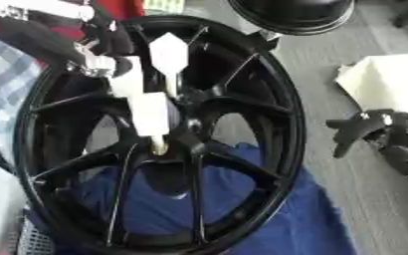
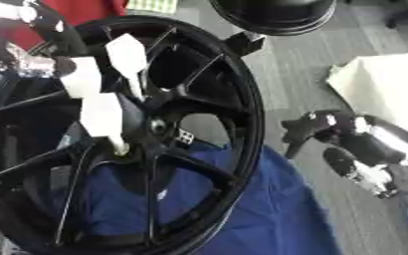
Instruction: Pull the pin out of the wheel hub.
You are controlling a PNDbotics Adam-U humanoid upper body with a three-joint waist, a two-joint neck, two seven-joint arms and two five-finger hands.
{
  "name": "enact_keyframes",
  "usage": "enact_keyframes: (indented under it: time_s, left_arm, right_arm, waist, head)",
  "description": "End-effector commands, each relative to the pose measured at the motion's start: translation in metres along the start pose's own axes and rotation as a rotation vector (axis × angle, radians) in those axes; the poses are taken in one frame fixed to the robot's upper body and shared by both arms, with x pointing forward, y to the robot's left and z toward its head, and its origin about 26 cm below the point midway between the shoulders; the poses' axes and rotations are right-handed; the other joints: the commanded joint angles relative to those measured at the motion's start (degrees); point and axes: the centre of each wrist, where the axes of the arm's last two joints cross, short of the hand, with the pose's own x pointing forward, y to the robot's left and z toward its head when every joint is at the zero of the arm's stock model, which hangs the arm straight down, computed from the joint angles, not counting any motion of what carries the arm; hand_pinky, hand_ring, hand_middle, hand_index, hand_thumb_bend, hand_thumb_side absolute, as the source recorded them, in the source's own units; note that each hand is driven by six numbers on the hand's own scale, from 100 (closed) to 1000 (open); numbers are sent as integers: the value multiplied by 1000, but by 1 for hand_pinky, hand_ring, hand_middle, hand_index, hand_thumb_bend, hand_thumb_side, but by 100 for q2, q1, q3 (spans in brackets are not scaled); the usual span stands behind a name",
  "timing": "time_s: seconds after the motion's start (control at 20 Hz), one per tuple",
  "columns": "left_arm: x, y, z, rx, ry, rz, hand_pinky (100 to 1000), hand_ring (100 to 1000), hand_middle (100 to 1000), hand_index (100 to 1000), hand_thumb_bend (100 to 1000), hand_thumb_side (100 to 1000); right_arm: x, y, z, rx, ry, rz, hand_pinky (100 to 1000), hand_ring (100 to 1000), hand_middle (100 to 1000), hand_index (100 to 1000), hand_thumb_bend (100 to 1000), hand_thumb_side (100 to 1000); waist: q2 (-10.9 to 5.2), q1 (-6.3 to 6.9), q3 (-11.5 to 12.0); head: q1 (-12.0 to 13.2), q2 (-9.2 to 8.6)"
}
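Note:
A black spoked wheel hub lies tilted on a blue cloth. My left hand reaches in from the upper left, and its black fingers are at the leftmost of the white-headed pins standing in the hub. A short cream shaft sticks out below the lowest white head, beside the centre bore, and no finger touches that head. One white pin head points away over the spokes. My right hand hovers to the right of the wheel over the grey floor, with its fingers relaxed and nothing in it.
A second round black part sits beyond the wheel at the top. A white sheet lies at the right, a checked cloth at the left and something red at the upper left.

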Motion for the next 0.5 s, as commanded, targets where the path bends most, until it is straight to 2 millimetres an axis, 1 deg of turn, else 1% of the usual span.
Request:
enact_keyframes:
  time_s: [0.05, 0.2, 0.35, 0.4, 0.5]
  left_arm:
    - [-1, 6, 6, 12, 47, -25, 937, 878, 840, 892, 430, 888]
    - [-4, 6, 4, 18, 82, -42, 955, 892, 851, 903, 484, 863]
    - [-4, 4, 1, 18, 100, -66, 953, 890, 849, 903, 490, 854]
    - [-4, 3, 0, 17, 103, -73, 944, 881, 837, 897, 492, 837]
    - [-5, 2, -3, 14, 105, -78, 925, 864, 810, 884, 460, 794]
  right_arm:
    - [8, -4, -3, 18, 0, 28, 1000, 653, 710, 759, 100, 531]
    - [8, -3, -3, 18, 0, 27, 1000, 651, 709, 758, 100, 531]
    - [7, -3, -4, 17, 0, 26, 1000, 650, 708, 758, 100, 530]
    - [7, -3, -4, 16, 0, 25, 1000, 649, 707, 757, 100, 530]
    - [7, -2, -4, 14, 1, 23, 1000, 648, 707, 757, 100, 529]
  waist:
    - [-126, 3, 3]
    - [-116, -3, 1]
    - [-104, -13, -7]
    - [-99, -16, -11]
    - [-89, -21, -18]
  head:
    - [16, 17]
    - [21, 24]
    - [29, 25]
    - [36, 26]
    - [49, 22]
